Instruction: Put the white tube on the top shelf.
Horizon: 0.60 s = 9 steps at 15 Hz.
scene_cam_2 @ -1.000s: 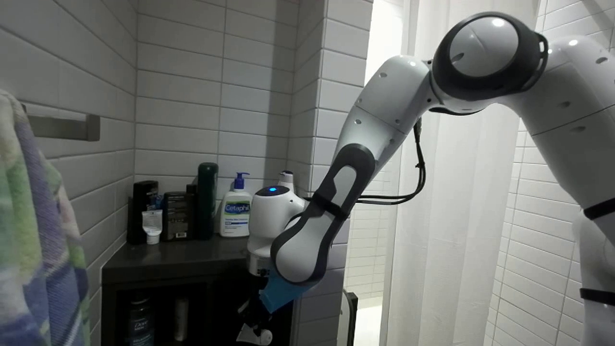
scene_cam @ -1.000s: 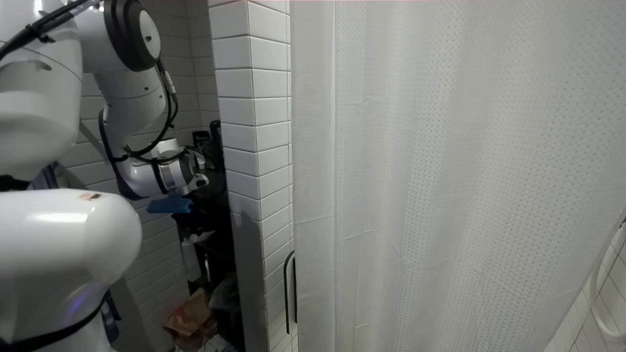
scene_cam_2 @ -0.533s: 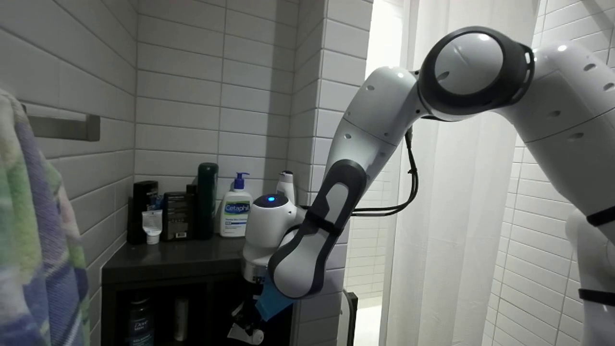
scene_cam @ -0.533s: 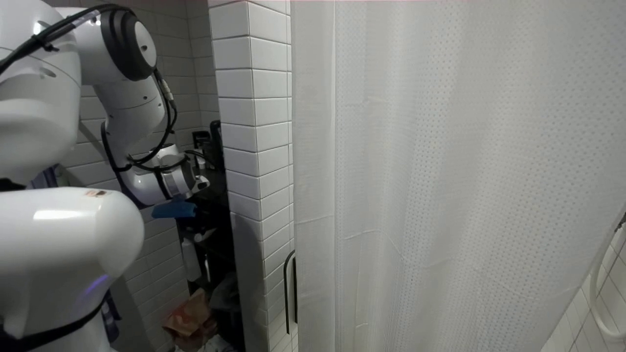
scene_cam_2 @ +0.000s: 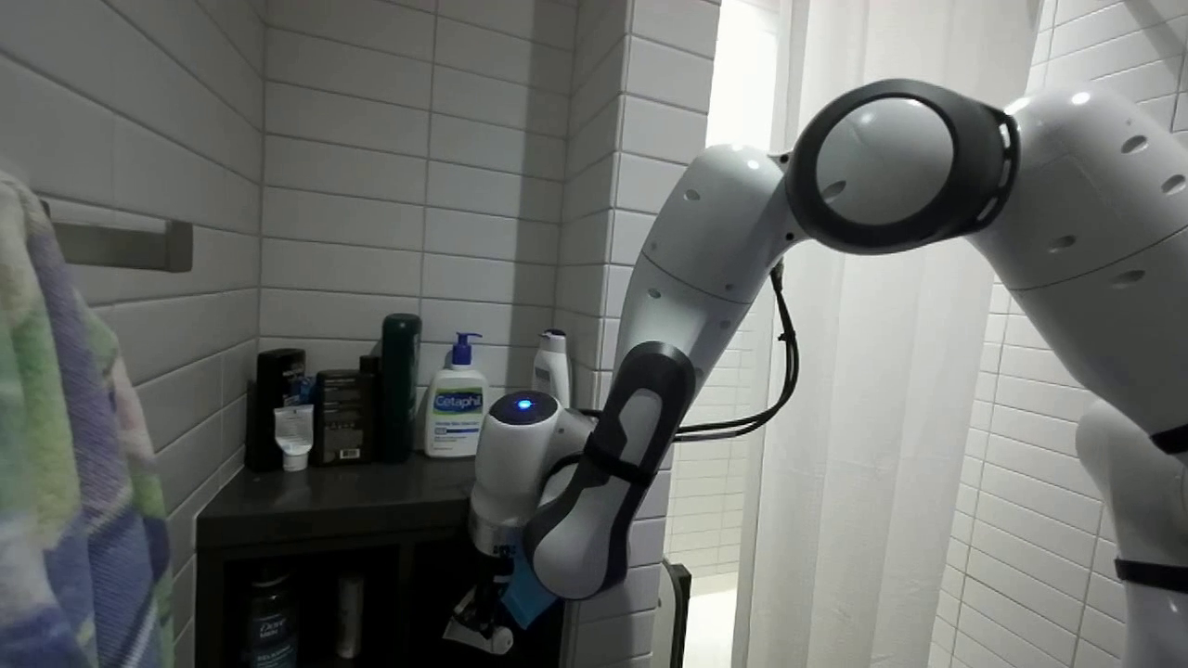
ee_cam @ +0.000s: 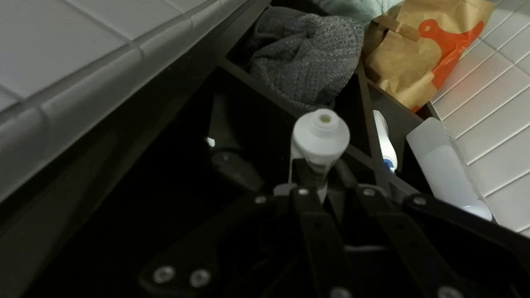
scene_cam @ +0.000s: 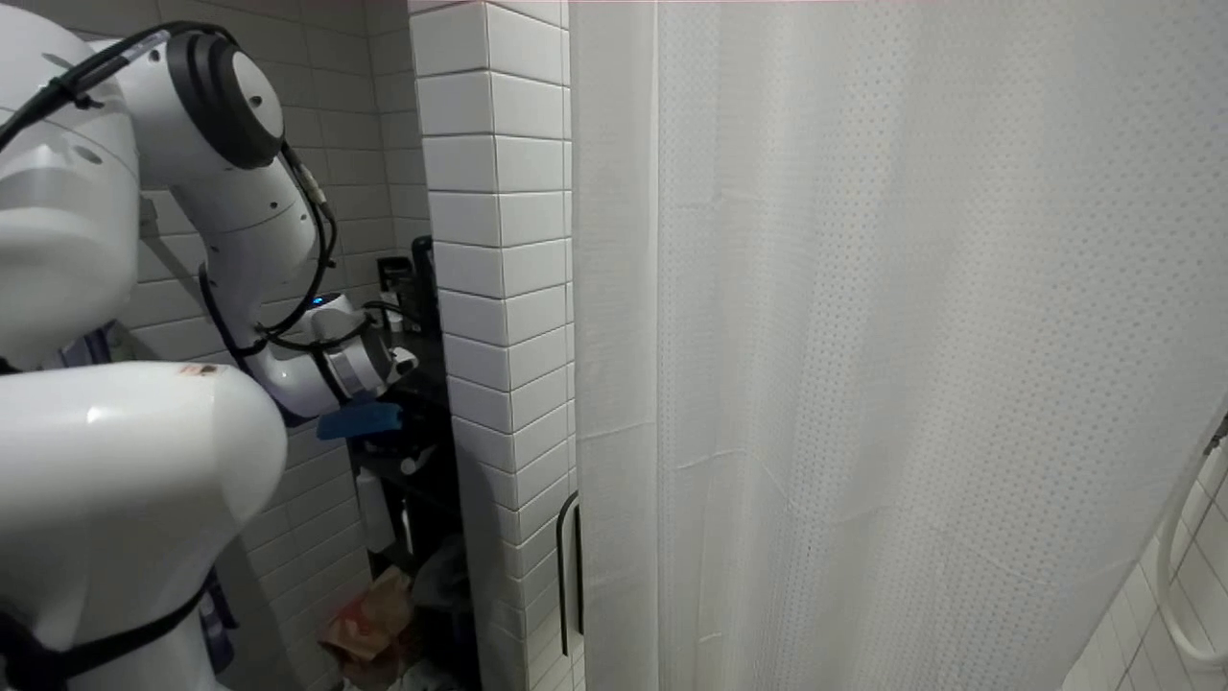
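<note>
In an exterior view, find white plastic tube point(scene_cam_2: 473, 638) dim, lower than flat black top shelf point(scene_cam_2: 325, 494); note free strip along front edge. In wrist view, see tube clamped by black two-finger gripper point(ee_cam: 324, 174), body mostly hidden.

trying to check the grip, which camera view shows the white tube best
The wrist view: it shows the white tube large, nozzle end foremost, pinched in the gripper, which hides part of it. In both exterior views the tube is a small pale shape, with the grip too dark to read.
</note>
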Motion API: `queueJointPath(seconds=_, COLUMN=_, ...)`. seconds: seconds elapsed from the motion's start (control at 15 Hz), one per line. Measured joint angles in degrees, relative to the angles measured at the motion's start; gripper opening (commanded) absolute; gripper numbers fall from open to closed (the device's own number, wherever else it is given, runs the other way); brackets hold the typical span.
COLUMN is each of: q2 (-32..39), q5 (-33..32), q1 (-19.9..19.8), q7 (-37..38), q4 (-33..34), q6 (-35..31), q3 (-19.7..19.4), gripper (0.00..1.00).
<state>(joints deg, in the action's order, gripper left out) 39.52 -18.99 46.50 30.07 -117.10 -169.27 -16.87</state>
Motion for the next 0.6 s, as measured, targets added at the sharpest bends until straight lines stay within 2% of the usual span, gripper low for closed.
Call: queueJointPath(seconds=0.6, q2=3.3, q5=3.3, q1=6.2, q7=-0.8, q4=0.8, q6=-1.9, q3=-1.8, gripper=0.04)
